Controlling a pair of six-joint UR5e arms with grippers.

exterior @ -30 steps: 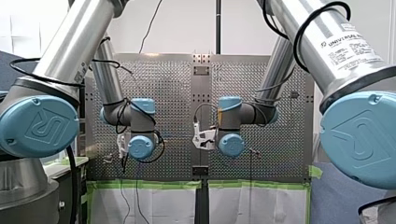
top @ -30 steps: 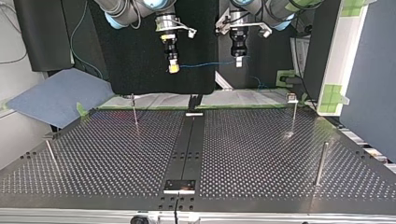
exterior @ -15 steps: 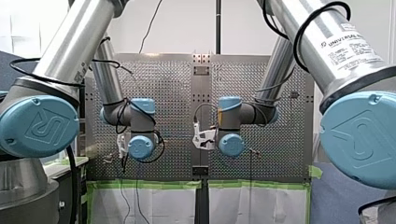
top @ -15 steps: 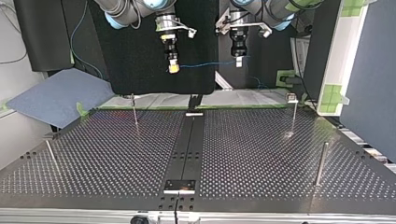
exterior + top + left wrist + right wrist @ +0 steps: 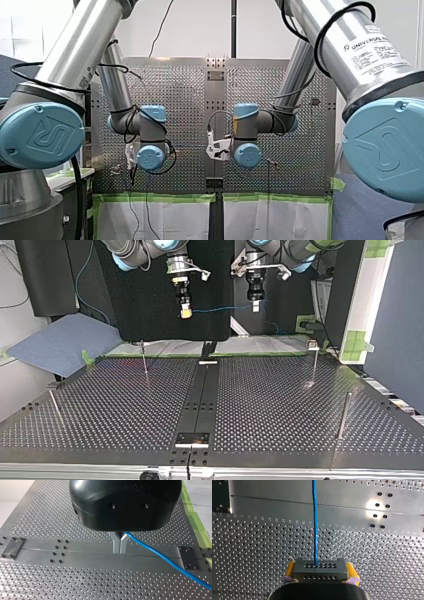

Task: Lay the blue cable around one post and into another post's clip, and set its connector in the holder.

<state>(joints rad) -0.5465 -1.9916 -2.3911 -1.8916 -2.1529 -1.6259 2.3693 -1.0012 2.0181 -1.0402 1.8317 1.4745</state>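
Right now your right hand [image 5: 320, 568] is clamping the dark connector [image 5: 320, 572] between its yellow pads [image 5: 290, 568], with one pad pressing on each end of the block. The blue cable [image 5: 314, 522] is coming out of the middle of the connector's face. From there it is running straight ahead of the hand, above the perforated table [image 5: 262, 545].

Your left hand [image 5: 119, 551] is pinching the same cable high between its metal fingers [image 5: 115, 542], which are pressing together around it. From that grip the cable is slanting away to one side of the hand, over the table's plain centre strip [image 5: 87, 557].

In the top view both hands are hanging well above the table, out past its far edge. The right hand is sitting left of the middle and the left hand is just right of it. The cable is stretching almost level between them, with the connector at its left end.

Four thin posts [image 5: 144, 360] are standing upright on the table, two toward the far edge and two nearer at the sides. The far right one is carrying a small pale clip [image 5: 313, 344] at its top. The cable is hanging well apart from all of them. A small pale plate [image 5: 192, 439] is lying at the near end of the centre strip.
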